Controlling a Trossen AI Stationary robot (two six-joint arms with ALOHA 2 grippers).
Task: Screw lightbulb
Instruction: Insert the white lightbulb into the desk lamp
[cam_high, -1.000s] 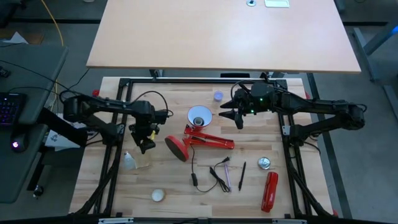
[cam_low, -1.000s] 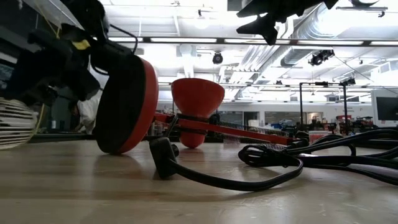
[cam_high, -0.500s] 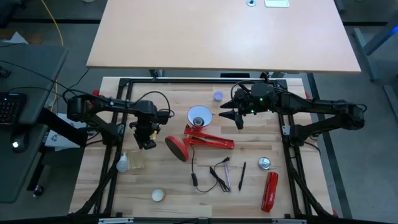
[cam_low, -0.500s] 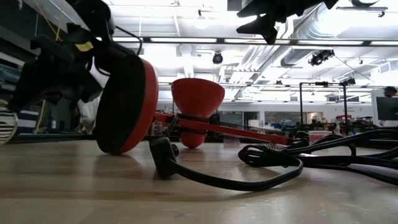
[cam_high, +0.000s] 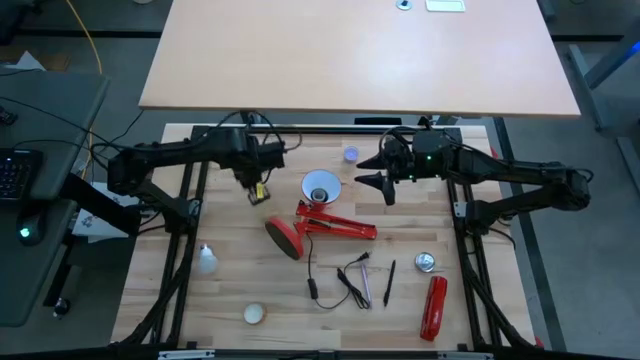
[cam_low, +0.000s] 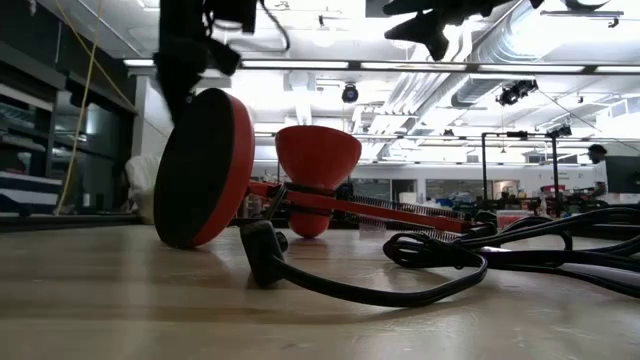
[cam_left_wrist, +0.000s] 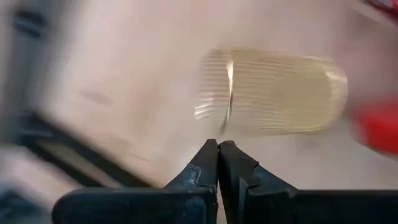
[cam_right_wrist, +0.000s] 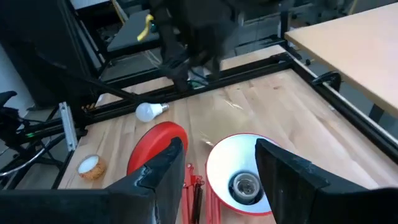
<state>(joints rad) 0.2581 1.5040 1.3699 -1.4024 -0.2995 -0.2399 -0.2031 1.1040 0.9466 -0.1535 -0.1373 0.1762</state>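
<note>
The white lightbulb (cam_high: 207, 260) lies on its side near the table's left edge; it also shows in the right wrist view (cam_right_wrist: 149, 111). The red lamp lies on the table, its base disc (cam_high: 283, 237) on edge and its white-lined shade (cam_high: 320, 187) opening upward with the socket (cam_right_wrist: 244, 185) bare. My left gripper (cam_high: 256, 187) is up over the far left part of the table, shut on a clear ribbed plastic package (cam_left_wrist: 273, 93). My right gripper (cam_high: 384, 186) hangs open just right of the shade, empty. My left gripper pinches the clear package by its near edge (cam_left_wrist: 219, 132) at the very tips of its two shut fingers. The package is lifted clear of the table. The picture is blurred, so one layer or several cannot be told.
A round cream object (cam_high: 255, 314) lies at the near left. The lamp's black cord (cam_high: 345, 280), a pen (cam_high: 391, 282), a small metal disc (cam_high: 425, 262) and a red cylinder (cam_high: 433, 305) lie at the near right. A small bluish cap (cam_high: 350, 154) sits at the far edge.
My left gripper has risen from beside the bulb and gone quickly toward the far edge and a little right. The clear package that lay next to the bulb is gone from that spot. The bulb stays on the table and has shifted slightly.
</note>
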